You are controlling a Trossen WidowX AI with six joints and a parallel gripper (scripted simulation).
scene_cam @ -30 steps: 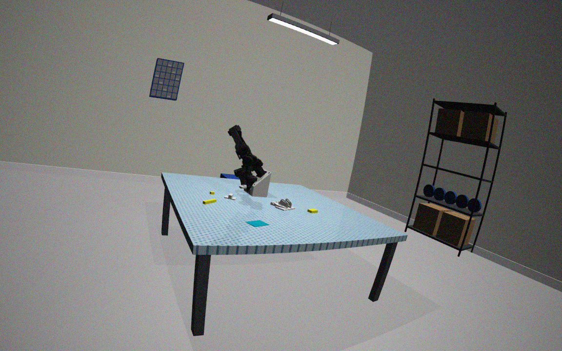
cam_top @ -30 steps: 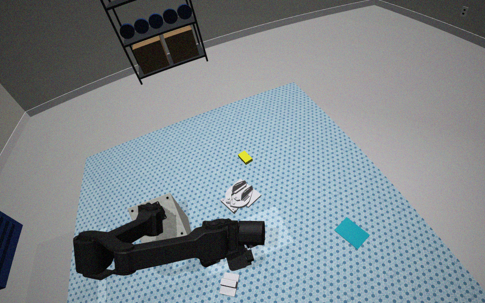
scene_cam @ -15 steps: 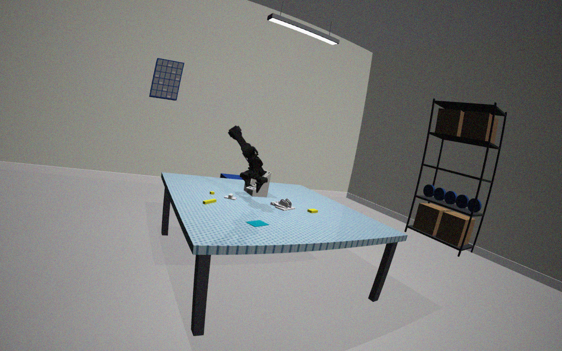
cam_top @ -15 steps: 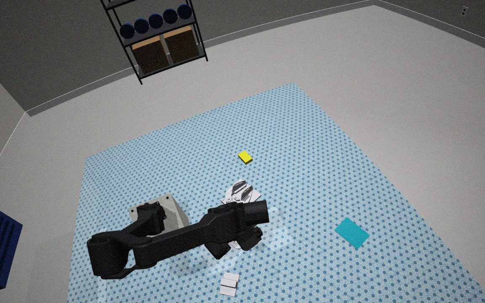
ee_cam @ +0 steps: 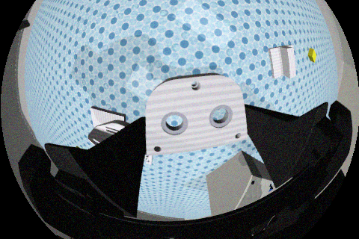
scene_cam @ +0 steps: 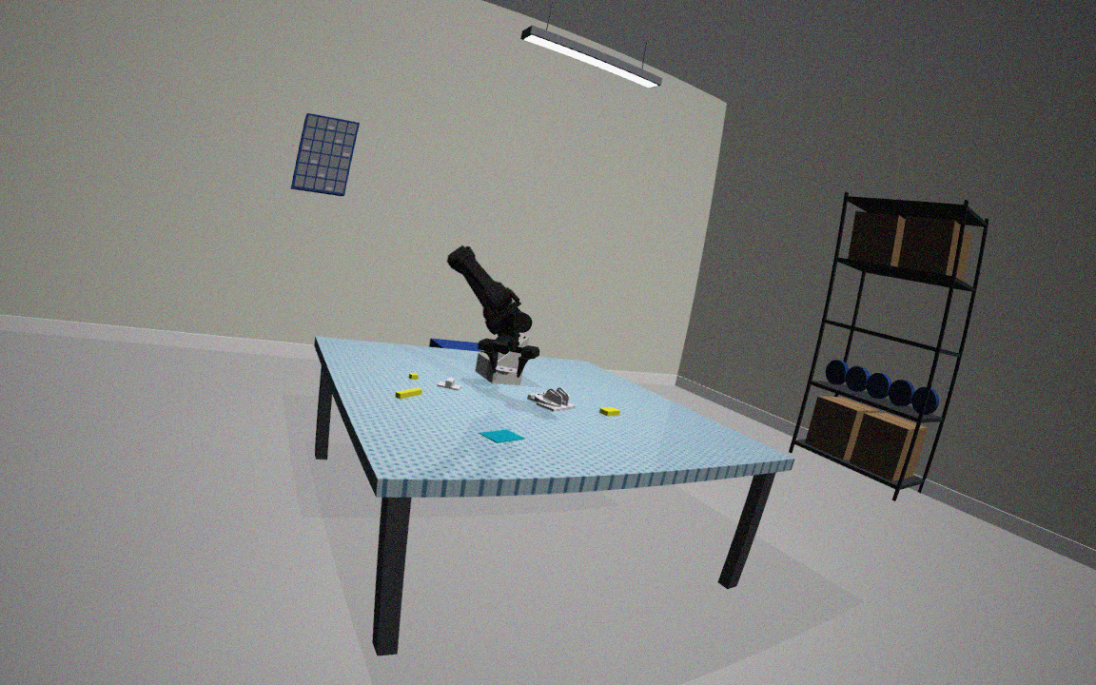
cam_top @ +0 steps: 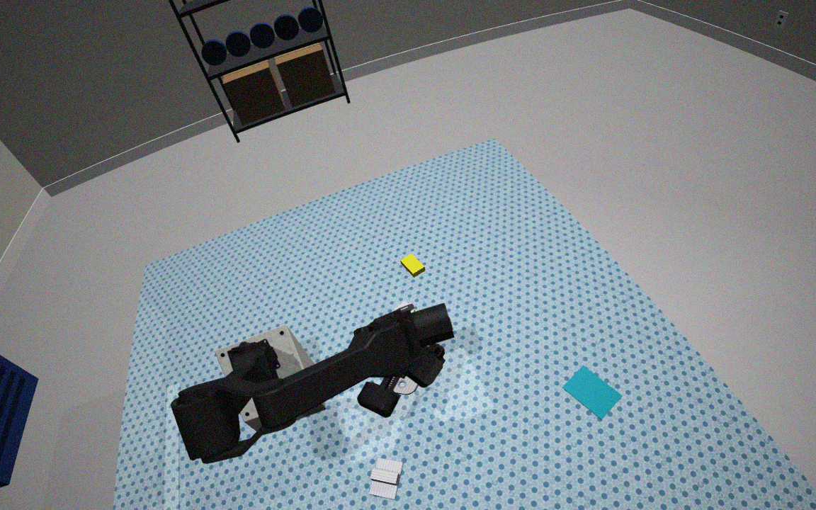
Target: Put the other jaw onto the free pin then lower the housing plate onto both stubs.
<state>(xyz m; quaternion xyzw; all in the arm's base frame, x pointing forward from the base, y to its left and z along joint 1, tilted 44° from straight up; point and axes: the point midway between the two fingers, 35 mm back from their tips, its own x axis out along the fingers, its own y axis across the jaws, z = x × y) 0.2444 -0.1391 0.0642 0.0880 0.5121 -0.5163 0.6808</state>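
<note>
My gripper (cam_top: 401,382) (scene_cam: 507,369) (ee_cam: 194,116) is shut on the white housing plate (cam_top: 406,388) (ee_cam: 196,98). The plate has two large holes and three small ones, and is held flat above the table between the widely spaced fingers. The base with the two dark jaws (scene_cam: 554,399) (ee_cam: 106,131) stands on the table, off to one side and below the plate. The jaws stand side by side in the exterior view. The arm hides nearly all of this assembly in the top view, and a finger partly covers it in the wrist view. Pins and tooth mesh cannot be made out.
A white ridged holder (cam_top: 385,474) (scene_cam: 449,385) (ee_cam: 277,61) stands on the dotted table (cam_top: 525,253) (scene_cam: 620,451). Yellow blocks (cam_top: 412,261) (scene_cam: 408,393) (ee_cam: 312,55) and a teal sheet (cam_top: 591,392) (scene_cam: 501,436) lie around. The arm's grey base block (cam_top: 294,342) (ee_cam: 228,179) is close by.
</note>
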